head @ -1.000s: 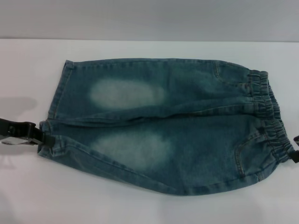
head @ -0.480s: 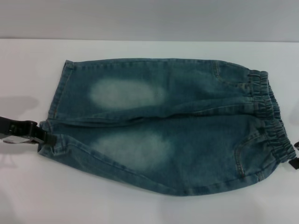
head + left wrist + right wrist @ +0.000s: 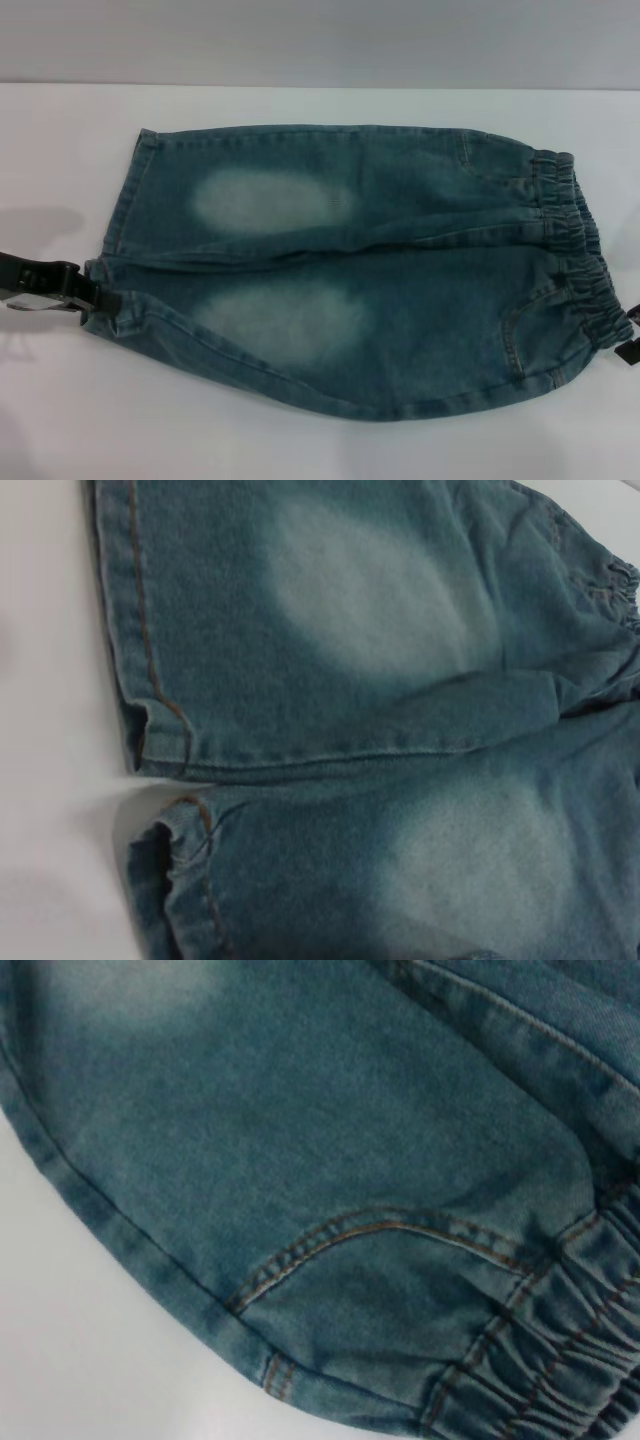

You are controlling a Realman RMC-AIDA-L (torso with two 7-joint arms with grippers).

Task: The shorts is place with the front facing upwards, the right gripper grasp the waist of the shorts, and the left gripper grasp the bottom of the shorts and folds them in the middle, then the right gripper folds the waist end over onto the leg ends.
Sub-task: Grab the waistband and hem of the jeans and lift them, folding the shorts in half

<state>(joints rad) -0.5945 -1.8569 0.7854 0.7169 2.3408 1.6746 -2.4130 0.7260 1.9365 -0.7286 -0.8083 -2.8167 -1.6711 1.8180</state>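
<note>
Item: shorts point(image 3: 350, 265), denim, spread flat front-up on the white table point(image 3: 320, 450). My left tool point(image 3: 100, 297) sits at the near leg's hem point(image 3: 112, 300), apparently closed on that edge. My right tool point(image 3: 630, 348) shows only a sliver at the waistband's point(image 3: 585, 270) near corner; I cannot tell its opening. Handling: soft, limp, moderately heavy cloth; best taken by hem and gathered band. Left wrist and head views show the hem point(image 3: 180, 870) puckered; right wrist view shows pocket stitching point(image 3: 380, 1232).

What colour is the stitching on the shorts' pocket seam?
Orange-brown stitching, clearest in the right wrist view.
</note>
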